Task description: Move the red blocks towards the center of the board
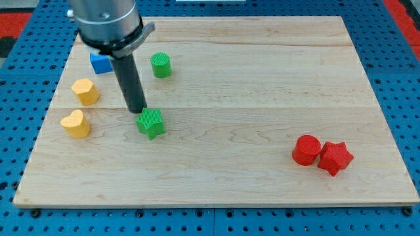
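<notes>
A red cylinder (306, 150) and a red star block (335, 158) lie touching each other at the view's lower right of the wooden board (262, 78). My tip (137, 110) is far from them at the view's left, just above and left of a green star block (151, 123), touching or nearly touching it.
A green cylinder (161, 65) sits at the upper left. A blue block (100, 63) is partly hidden behind the arm. A yellow block (85, 91) and a yellow heart-like block (76, 124) lie near the left edge. A blue pegboard surrounds the board.
</notes>
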Controlling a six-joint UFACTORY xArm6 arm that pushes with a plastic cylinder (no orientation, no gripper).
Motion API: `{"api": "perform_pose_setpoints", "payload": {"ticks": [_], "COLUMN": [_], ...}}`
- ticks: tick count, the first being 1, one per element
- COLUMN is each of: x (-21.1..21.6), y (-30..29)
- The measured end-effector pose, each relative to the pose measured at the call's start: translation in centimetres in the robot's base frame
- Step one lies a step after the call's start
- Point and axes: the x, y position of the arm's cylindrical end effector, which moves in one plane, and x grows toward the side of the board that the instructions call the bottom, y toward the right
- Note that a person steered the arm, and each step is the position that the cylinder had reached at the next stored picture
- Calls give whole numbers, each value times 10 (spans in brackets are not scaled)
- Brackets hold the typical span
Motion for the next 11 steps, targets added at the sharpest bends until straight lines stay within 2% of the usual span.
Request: {"api": "perform_pose_setpoints", "payload": {"ticks": [1,2,3,4,5,7,8,9,10,11], "x": [13,47,37,103,180,176,173,148,125,78], "y": [40,35,66,133,157,355,361,359,307,274]}}
